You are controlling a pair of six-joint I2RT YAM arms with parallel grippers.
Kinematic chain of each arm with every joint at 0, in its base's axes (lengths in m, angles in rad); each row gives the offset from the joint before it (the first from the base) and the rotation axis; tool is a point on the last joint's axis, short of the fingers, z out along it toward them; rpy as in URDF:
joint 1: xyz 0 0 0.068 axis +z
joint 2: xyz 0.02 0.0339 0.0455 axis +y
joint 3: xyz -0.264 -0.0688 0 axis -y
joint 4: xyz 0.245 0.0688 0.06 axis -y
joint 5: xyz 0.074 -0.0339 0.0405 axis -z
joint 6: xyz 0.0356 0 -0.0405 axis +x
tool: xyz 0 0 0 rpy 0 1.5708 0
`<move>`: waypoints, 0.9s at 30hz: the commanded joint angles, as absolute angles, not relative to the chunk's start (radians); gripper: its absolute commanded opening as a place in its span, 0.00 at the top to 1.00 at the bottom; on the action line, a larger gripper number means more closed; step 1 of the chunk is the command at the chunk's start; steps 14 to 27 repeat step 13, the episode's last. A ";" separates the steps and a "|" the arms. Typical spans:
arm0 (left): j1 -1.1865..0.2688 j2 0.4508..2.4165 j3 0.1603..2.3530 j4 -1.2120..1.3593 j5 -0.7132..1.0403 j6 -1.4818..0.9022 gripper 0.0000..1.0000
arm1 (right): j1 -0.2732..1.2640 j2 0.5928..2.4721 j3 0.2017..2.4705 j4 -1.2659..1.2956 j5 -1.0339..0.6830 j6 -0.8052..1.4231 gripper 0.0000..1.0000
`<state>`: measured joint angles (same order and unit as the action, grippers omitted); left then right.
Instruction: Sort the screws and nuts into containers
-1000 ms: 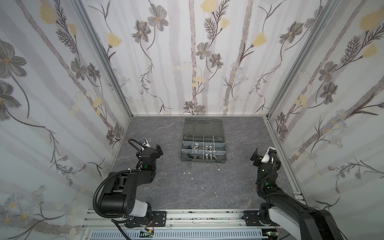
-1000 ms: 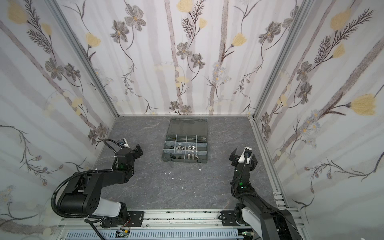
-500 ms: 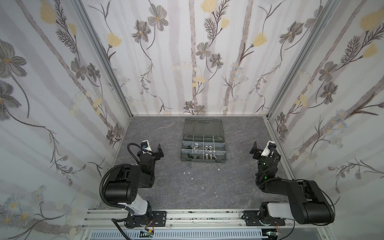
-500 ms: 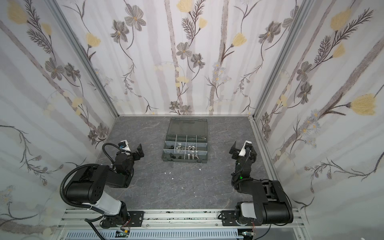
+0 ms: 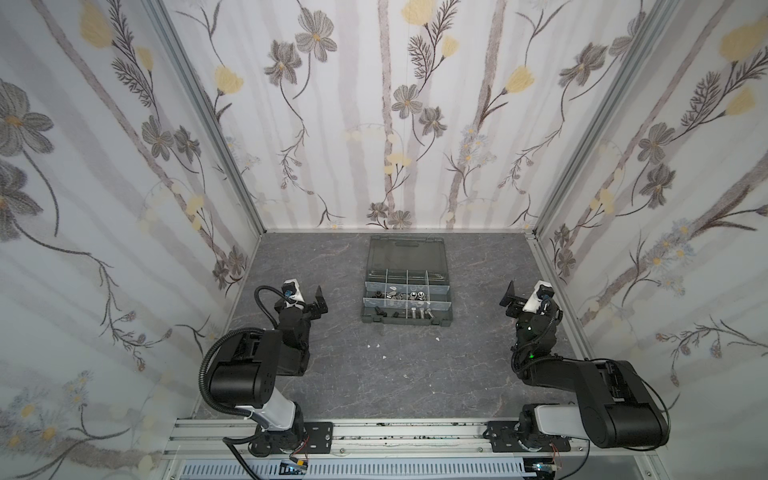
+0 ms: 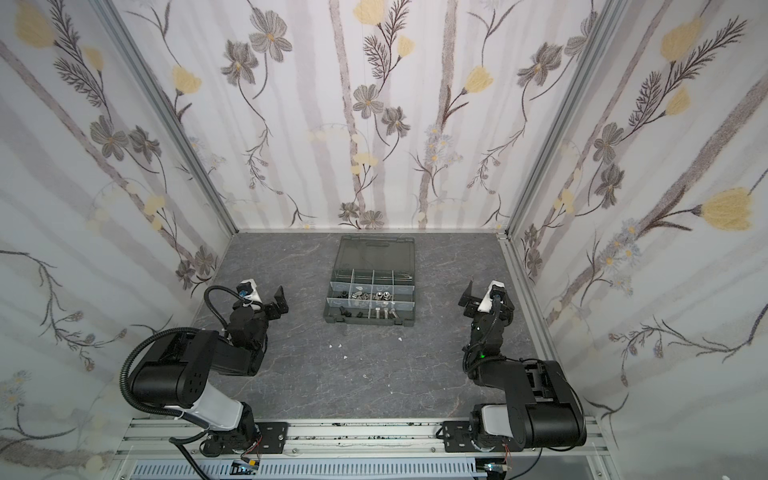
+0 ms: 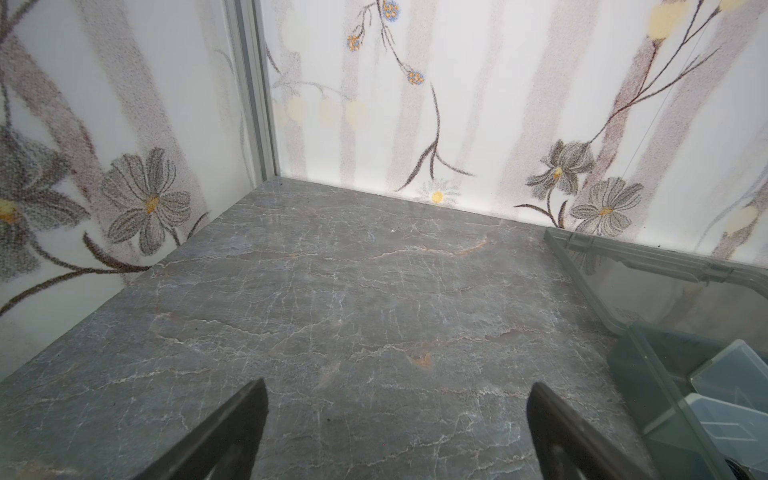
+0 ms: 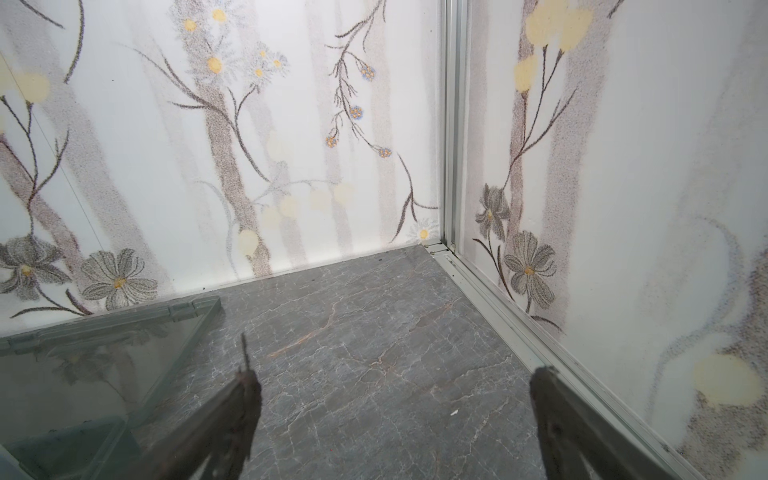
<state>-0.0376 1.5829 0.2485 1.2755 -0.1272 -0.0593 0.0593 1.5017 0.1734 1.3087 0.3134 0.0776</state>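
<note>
Containers (image 5: 407,277) central on bench (image 5: 374,374); left end effector (image 7: 398,392) at nine o'clock, right end effector (image 8: 395,376) at three, both spread wide, empty.

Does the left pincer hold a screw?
No, the left pincer stands wide open, with only the grey table showing between its two tips.

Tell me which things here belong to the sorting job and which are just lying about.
Job: organiser case, its cells, silver bolts, nuts.
Lying about: white flecks on the tabletop.
</note>
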 commanded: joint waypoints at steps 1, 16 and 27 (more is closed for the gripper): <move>-0.038 1.584 0.247 1.319 -0.121 -0.055 0.00 | 0.063 1.508 0.182 1.347 0.318 0.067 0.00; -0.038 1.584 0.247 1.319 -0.121 -0.055 0.00 | 0.051 1.506 0.184 1.335 0.288 0.074 0.00; -0.038 1.584 0.247 1.319 -0.121 -0.055 0.00 | 0.051 1.506 0.184 1.335 0.288 0.074 0.00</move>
